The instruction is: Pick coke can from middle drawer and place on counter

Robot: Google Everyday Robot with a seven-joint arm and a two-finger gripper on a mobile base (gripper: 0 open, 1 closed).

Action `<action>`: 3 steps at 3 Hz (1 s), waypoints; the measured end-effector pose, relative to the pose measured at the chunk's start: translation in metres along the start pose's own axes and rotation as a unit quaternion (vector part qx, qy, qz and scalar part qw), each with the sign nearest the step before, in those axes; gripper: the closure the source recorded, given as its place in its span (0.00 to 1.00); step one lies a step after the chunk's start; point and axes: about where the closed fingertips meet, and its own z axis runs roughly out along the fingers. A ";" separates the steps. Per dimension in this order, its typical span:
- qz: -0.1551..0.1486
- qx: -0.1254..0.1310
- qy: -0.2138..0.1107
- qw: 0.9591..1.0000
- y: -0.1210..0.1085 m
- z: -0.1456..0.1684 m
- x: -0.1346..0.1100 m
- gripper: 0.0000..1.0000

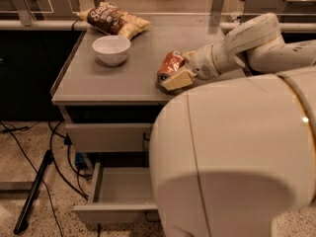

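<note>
The coke can [170, 64], red with a silver end, is tilted on its side just above the counter [108, 80], near the front right edge. My gripper [171, 74] reaches in from the right and is shut on it, with a cream finger [177, 80] under the can. Below, the middle drawer [112, 213] stands pulled open. Its inside shows grey and bare where I can see it, and my own body hides its right part.
A white bowl [112, 49] sits at the counter's left middle, and a brown-and-yellow chip bag [112, 20] lies at the back left. The upper drawer front [106, 136] is closed. Cables and a dark stand [34, 191] lie on the floor at the left. My large white body [232, 157] fills the lower right.
</note>
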 end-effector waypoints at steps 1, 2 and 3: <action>-0.002 -0.015 -0.018 1.000 0.000 0.002 -0.002 1.00; 0.007 -0.038 -0.064 0.997 -0.002 0.002 -0.005 1.00; 0.034 -0.049 -0.112 0.992 -0.008 -0.005 -0.004 1.00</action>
